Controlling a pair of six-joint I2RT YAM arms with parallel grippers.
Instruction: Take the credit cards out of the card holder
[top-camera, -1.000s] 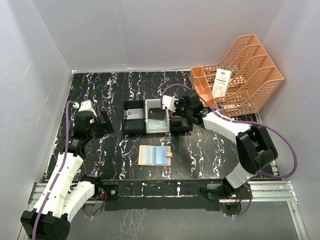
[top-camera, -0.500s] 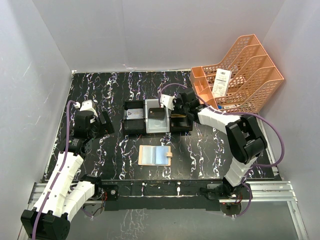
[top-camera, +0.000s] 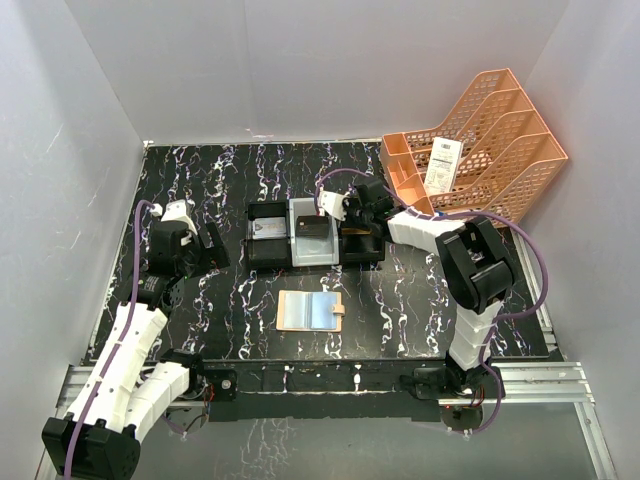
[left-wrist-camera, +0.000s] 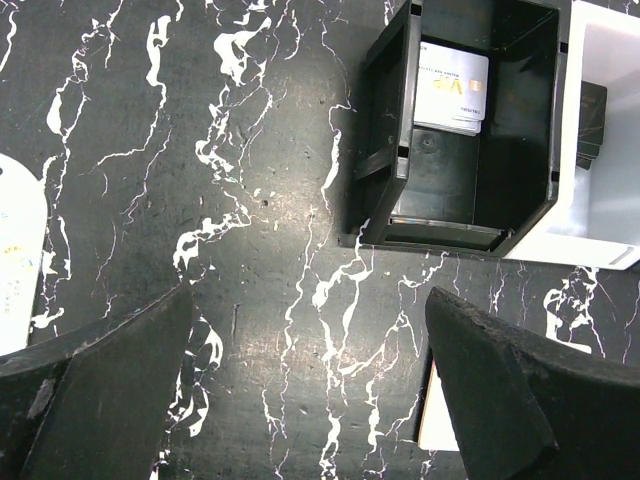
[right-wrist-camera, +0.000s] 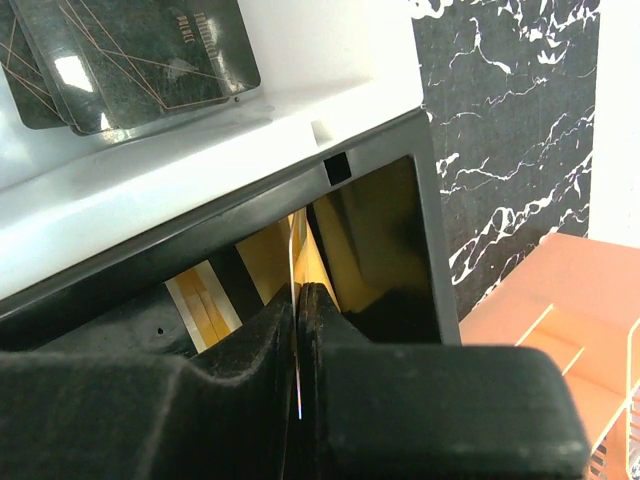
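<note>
Right gripper (right-wrist-camera: 298, 300), clamped on a gold card (right-wrist-camera: 296, 250) edge-on over the tray's black end compartment (right-wrist-camera: 428, 240), should lower before letting go; left gripper (left-wrist-camera: 308, 330) gapes

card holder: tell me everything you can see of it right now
Small tan, leather-like folding wallet: the card holder lies open and flat on the black marbled table. Inside faces up: pale bluish slots, tan cover at the left, brown snap tab at the right edge. It sits nearer the arm bases than the tray, apart from it. Nothing but the table touches it. Whether cards remain inside is too small to tell.
</note>
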